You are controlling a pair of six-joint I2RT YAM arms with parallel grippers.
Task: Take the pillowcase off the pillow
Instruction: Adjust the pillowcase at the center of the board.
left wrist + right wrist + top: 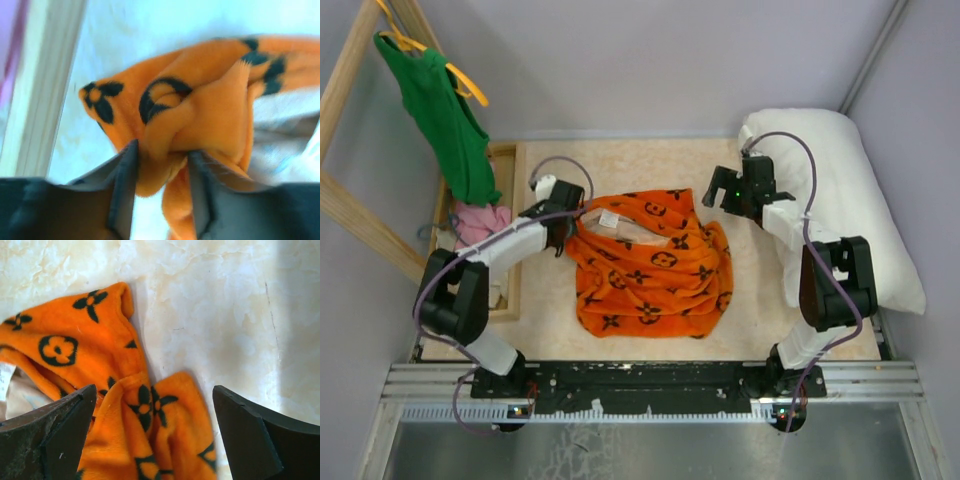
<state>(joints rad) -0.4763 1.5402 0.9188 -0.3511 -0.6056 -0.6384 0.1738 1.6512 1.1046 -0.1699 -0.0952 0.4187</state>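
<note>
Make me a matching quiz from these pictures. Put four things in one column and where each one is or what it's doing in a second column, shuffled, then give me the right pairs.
Things:
1. pillowcase
2. pillow
3. green tank top
4. left pincer

Place or state:
A. hanging on a yellow hanger at the far left
B. clamped on a fold of orange fabric
C. crumpled in the middle of the table
D. lying uncovered along the right side

Pairs: 1-C, 2-D, 3-A, 4-B
</note>
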